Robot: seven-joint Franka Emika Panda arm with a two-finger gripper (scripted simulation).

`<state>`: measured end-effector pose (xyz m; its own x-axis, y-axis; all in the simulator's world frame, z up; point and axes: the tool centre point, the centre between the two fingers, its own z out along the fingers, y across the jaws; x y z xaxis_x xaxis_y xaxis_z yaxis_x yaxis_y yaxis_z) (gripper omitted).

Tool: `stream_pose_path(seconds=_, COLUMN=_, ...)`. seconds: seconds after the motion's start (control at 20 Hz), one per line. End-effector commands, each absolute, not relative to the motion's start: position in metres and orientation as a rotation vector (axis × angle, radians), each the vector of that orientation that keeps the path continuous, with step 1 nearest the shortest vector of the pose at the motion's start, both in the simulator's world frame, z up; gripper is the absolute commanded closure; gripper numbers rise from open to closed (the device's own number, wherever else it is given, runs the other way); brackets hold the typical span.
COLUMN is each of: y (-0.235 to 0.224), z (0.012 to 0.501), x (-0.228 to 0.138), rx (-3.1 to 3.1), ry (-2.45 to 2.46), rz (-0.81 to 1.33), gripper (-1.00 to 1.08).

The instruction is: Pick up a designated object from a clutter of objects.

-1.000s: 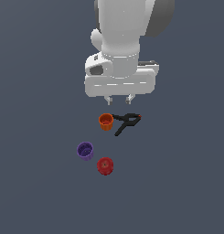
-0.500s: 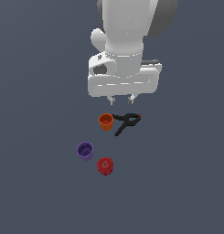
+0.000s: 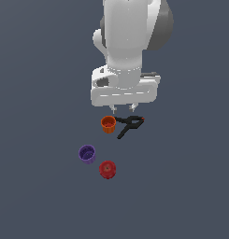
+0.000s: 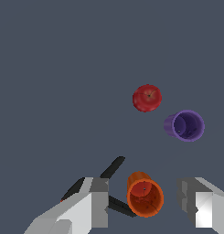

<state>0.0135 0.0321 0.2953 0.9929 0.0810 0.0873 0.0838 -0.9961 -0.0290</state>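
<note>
The designated object, a small orange cup (image 3: pixel 108 124), stands upright on the dark grey floor and touches a black spring clamp (image 3: pixel 129 125) on the exterior view's right. My gripper (image 3: pixel 124 110) hangs just above this pair, open and holding nothing. In the wrist view the orange cup (image 4: pixel 144 197) lies between my two spread fingers (image 4: pixel 97 201), with the gripper (image 4: pixel 146 201) centred over it. One finger partly covers the clamp (image 4: pixel 112 167). The rest of the clutter of objects sits apart: a purple cup (image 3: pixel 87 154) and a round red object (image 3: pixel 107 169).
The purple cup (image 4: pixel 185 125) and the red object (image 4: pixel 147 98) lie close together, well away from the orange cup. The clamp's orange tip (image 3: pixel 142 119) points toward the exterior view's right. Flat dark grey floor surrounds everything.
The hand has come down toward the orange cup and clamp, its fingers still spread. None of the objects has moved.
</note>
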Motion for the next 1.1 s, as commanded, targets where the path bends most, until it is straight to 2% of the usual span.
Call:
stream_pose_path(seconds=0.0, y=0.031, z=0.282, x=0.012, rx=-3.103, ry=-0.138, rz=-0.150, gripper=-0.20)
stream_pose_path(seconds=1.05, y=0.019, z=0.161, x=-0.039, rx=-3.100, ry=-0.236, rz=-0.336, gripper=-0.20)
